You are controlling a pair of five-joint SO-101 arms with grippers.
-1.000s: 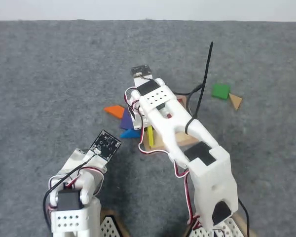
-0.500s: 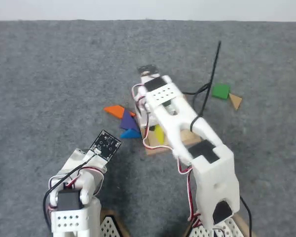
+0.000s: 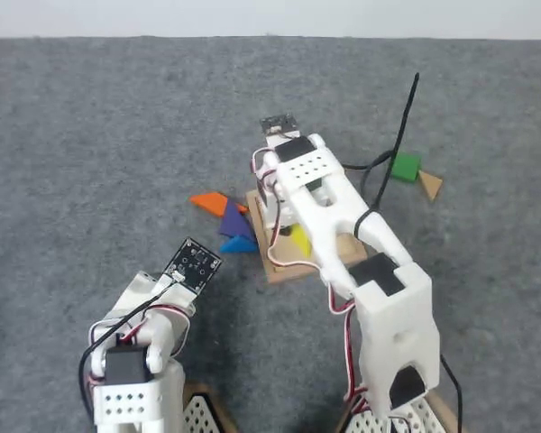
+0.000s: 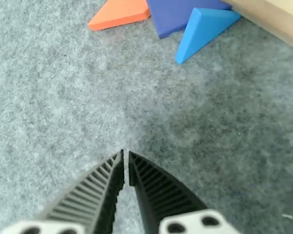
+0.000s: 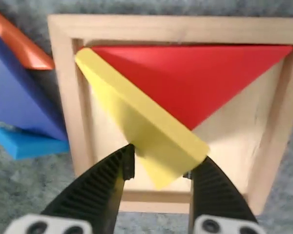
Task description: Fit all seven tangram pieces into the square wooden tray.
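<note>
Right gripper [image 5: 161, 163] has released tilted yellow triangular piece [image 5: 136, 119] over square wooden tray [image 5: 63, 97]; it could snag the red triangle [image 5: 195, 73]

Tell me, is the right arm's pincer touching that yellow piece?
Touching. The right wrist view shows the right pincer part open around the yellow piece.

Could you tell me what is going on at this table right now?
The right gripper is part open around a yellow triangle, tilted, over the square wooden tray, where a red triangle already lies flat. The left gripper hangs shut above the carpet, holding nothing. An orange piece, a dark blue piece and a light blue piece lie clustered beside the tray; a green square and a tan triangle lie on its other side. Five pieces wait outside.
</note>
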